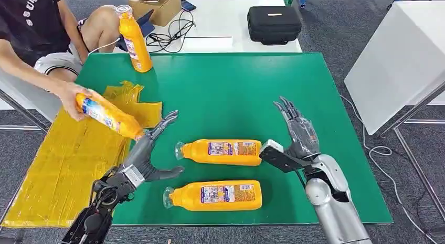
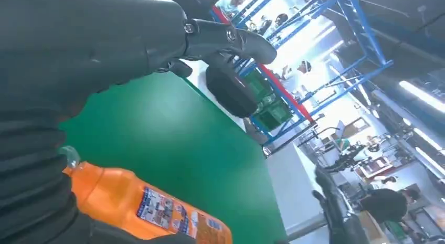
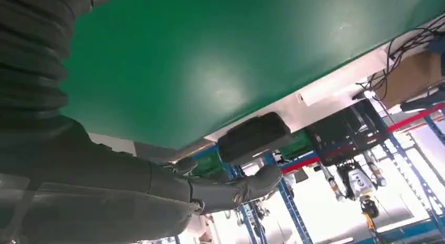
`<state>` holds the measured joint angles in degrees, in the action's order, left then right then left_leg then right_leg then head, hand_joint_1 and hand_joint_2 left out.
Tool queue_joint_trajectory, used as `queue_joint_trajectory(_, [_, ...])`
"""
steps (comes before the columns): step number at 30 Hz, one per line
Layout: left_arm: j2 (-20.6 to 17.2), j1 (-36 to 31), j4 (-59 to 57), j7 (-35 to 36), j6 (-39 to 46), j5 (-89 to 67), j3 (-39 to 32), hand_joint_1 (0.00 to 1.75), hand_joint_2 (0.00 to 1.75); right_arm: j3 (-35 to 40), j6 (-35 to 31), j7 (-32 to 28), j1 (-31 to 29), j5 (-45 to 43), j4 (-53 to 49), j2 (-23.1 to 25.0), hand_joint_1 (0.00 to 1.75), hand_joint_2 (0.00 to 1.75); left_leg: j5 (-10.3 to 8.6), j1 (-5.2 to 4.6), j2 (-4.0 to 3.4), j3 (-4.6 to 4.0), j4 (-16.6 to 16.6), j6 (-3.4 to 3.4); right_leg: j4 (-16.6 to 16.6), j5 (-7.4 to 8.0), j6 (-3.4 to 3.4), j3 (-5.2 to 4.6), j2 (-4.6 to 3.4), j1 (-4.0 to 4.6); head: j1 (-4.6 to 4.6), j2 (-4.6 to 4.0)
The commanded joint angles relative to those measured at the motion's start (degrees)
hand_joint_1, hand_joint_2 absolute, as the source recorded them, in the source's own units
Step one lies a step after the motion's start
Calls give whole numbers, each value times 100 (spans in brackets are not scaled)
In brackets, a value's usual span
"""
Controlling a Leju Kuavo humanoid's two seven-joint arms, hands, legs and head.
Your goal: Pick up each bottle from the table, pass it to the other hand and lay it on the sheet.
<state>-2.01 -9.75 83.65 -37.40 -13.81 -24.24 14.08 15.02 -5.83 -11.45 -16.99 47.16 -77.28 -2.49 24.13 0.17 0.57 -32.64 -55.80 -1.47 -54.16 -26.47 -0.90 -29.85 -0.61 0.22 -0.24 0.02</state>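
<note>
I read left hand (image 1: 149, 155) released, fingers spread, holding nothing, at 9 o'clock of two lying orange bottles. Right hand (image 1: 298, 131) released, fingers extended upward, at 3 o'clock of them. Far lying bottle (image 1: 220, 152) and near lying bottle (image 1: 215, 195) on green table (image 1: 236, 92). Person's hand (image 1: 71, 97) holds third bottle (image 1: 107, 115) over yellow sheet (image 1: 57, 170). Upright bottle (image 1: 134, 39) at table's 11 o'clock.

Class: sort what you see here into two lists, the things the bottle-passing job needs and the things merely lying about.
Job: two lying bottles; upright bottle; bottle in a person's hand; yellow sheet; left hand; right hand.

Lying about: black case; cables; cardboard box.
</note>
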Motion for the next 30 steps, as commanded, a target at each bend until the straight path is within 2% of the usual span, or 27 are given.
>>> queue_joint_trajectory(1, [284, -3, -188, -6, -149, -30, -76, 0, 175, 550, 526, -17, -1081, -429, 1794, 160, 0, 175, 11, 2, -39, 26, 1, 4, 6, 3, -7, 17, -30, 3, 0, 0])
queue_joint_trajectory(6, [334, -171, -434, -3, -161, -58, 58, 0, 175, 805, 785, -30, -1639, -539, 2666, 389, 0, 175, 4, 0, -21, 20, 2, 4, 3, 1, -4, 13, -14, 1, 0, 0])
queue_joint_trajectory(10, [386, -53, -353, 56, -147, 58, -43, 0, 175, 1303, 1250, -309, -2084, -696, 3423, 669, 0, 175, 9, 1, -35, 24, 0, 5, 0, 0, -5, 13, -24, 1, 2, 0])
queue_joint_trajectory(15, [346, 279, -13, 59, -184, 161, -230, 0, 175, 1665, 1255, -392, -1988, -715, 3705, 966, 0, 175, 11, 4, -34, 34, 8, 7, 8, -2, -2, 24, -25, 5, 2, 0])
queue_joint_trajectory(24, [404, 367, 152, 193, -238, 337, -404, 0, 175, 2017, 1343, -313, -1749, -718, 3591, 947, 0, 175, 3, 7, -8, 11, 3, 3, 3, -2, -3, 8, -1, 8, 2, 0])
queue_joint_trajectory(30, [438, 297, 167, 222, -314, 556, -610, 0, 175, 2185, 933, 287, -1647, -297, 3728, 921, 0, 175, 5, 9, -6, 16, 3, 4, 6, -4, -3, 17, 3, 9, 2, 0])
